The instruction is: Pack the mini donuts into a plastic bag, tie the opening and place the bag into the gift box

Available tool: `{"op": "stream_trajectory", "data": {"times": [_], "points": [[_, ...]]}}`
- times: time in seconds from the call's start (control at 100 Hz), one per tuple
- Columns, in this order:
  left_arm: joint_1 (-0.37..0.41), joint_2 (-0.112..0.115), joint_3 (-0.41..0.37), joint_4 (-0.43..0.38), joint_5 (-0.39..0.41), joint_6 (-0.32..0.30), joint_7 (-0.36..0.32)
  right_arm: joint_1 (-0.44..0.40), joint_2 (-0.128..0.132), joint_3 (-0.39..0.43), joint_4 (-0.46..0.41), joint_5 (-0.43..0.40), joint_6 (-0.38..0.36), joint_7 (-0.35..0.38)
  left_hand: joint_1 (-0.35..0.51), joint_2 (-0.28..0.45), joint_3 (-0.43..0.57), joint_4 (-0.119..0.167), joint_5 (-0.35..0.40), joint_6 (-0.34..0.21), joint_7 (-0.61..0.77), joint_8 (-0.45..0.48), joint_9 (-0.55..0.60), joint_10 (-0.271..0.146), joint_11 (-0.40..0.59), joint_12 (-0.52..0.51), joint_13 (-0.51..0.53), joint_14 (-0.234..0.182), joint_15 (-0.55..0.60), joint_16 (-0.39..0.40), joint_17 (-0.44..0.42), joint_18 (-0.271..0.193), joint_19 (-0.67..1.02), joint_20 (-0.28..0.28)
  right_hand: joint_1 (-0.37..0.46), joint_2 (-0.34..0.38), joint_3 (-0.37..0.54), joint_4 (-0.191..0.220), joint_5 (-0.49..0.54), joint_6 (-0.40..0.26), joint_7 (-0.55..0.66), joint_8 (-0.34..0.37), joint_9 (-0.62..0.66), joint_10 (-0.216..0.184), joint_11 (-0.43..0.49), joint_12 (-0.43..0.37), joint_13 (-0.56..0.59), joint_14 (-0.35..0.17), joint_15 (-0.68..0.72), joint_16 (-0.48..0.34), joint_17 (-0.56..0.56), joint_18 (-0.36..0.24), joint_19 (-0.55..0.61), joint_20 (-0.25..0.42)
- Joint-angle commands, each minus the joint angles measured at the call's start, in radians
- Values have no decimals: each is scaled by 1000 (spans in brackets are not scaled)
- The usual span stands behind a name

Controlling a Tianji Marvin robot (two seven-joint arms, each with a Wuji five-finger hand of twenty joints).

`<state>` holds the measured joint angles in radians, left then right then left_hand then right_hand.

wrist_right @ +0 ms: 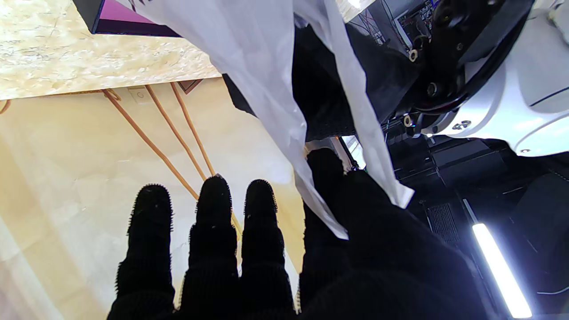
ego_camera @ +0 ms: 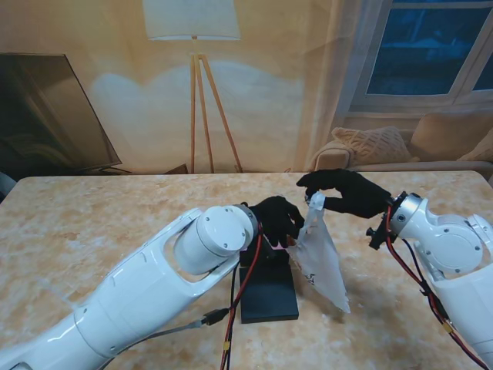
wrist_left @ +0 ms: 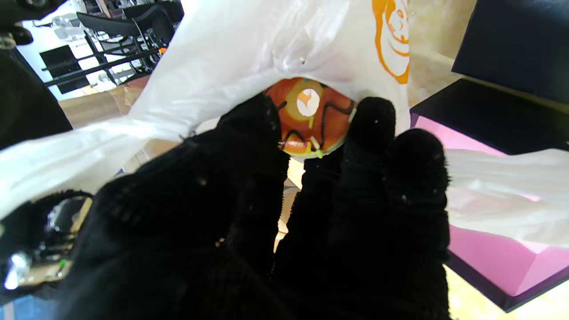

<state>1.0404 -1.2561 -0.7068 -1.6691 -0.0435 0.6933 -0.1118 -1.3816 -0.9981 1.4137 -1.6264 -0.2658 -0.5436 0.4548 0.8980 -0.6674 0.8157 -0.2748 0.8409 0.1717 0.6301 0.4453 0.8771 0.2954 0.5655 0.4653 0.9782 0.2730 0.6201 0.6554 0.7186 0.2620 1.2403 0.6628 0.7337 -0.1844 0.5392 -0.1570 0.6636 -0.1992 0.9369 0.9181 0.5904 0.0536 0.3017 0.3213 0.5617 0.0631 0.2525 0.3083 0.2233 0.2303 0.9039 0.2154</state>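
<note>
Marble table (ego_camera: 92, 231): right hand (ego_camera: 350, 193) pinches the bag (ego_camera: 320, 258), hanging lengthwise downward; left hand (ego_camera: 277, 220) grips 1 donut (wrist_left: 311, 116) between fingertips (wrist_left: 371, 118), hole facing the palm.

Two glossy white arms (ego_camera: 139, 293) with rounded joint housings; black knit-gloved left hand (ego_camera: 279, 218) and right hand (ego_camera: 350, 193); red and black cables (ego_camera: 239, 297) along the wrists.

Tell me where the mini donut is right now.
The mini donut is pinched in the left hand, at the mouth of the plastic bag, just right of the gift box.
</note>
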Motion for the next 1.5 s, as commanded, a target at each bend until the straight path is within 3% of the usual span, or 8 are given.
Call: {"op": "stream_trajectory", "data": {"times": [0.0,0.21,0.43,0.72,0.98,1.18,1.35,1.49], "points": [[10,-6,-12,-20,-10,13,-6,-10,-5,-1,-6,-7,-8,10,-2,44,-48,20,-15,30,-5,23,-21,10,7,-11,-24,55,-16,-24,0,-25,4,-21,128,24,100,43,13,-331,9,23,22,-20,4,12,7,-18,2,-3,2,-22,-3,-4],[21,-8,-42,-32,-43,46,0,-14,-6,4,-12,-11,-2,8,-104,144,-64,42,-14,54,-59,38,-25,31,-12,-22,-59,83,-36,-58,-53,23,-9,-25,128,23,103,42,15,-327,9,22,29,-22,7,14,11,-19,4,-2,1,-23,-3,-4],[21,-7,-48,-31,-46,45,0,-14,-6,5,-11,-13,0,8,-173,160,-22,47,-3,54,-92,52,-25,28,-39,-46,-87,102,-45,-68,-92,46,-19,-27,129,23,106,42,16,-323,10,22,31,-22,7,16,13,-18,5,-1,8,-22,1,-2],[31,0,-63,-52,-58,54,-9,-19,-6,9,-12,-14,-6,5,-200,270,-58,78,-36,57,-151,50,-107,39,-83,-78,-146,91,-55,-66,-152,21,-34,-23,128,22,107,42,17,-321,12,22,38,-26,9,18,18,-19,7,0,9,-23,-2,-3],[54,2,-93,-77,-81,61,0,-21,-4,13,-16,-15,-13,6,-117,382,-214,104,-78,67,-188,89,-162,46,-56,-61,-148,55,-63,-77,-160,-1,-17,-3,127,21,108,42,17,-323,12,23,38,-25,8,19,19,-20,7,1,13,-17,2,-1],[61,4,-104,-88,-90,69,-3,-19,-5,10,-14,-16,-5,7,-118,412,-248,122,-137,87,-156,126,-202,58,-12,1,-146,71,-66,-93,-152,9,-26,-14,127,21,109,42,17,-323,11,23,42,-27,9,20,20,-19,8,2,11,-18,4,0],[65,3,-109,-91,-99,70,0,-19,-6,8,-11,-18,-5,5,-167,400,-198,148,-138,94,-167,98,-212,58,-29,18,-174,94,-52,-84,-183,17,-41,-17,127,21,110,42,18,-322,11,24,43,-27,10,21,23,-19,9,3,13,-19,5,0],[63,12,-114,-91,-95,54,-13,-20,-6,12,-13,-17,-8,3,-160,384,-195,137,-128,88,-163,95,-207,54,-37,13,-199,95,-28,-56,-223,18,-43,-7,127,22,110,42,18,-320,12,24,49,-26,13,24,26,-20,11,4,16,-21,6,0]]}}
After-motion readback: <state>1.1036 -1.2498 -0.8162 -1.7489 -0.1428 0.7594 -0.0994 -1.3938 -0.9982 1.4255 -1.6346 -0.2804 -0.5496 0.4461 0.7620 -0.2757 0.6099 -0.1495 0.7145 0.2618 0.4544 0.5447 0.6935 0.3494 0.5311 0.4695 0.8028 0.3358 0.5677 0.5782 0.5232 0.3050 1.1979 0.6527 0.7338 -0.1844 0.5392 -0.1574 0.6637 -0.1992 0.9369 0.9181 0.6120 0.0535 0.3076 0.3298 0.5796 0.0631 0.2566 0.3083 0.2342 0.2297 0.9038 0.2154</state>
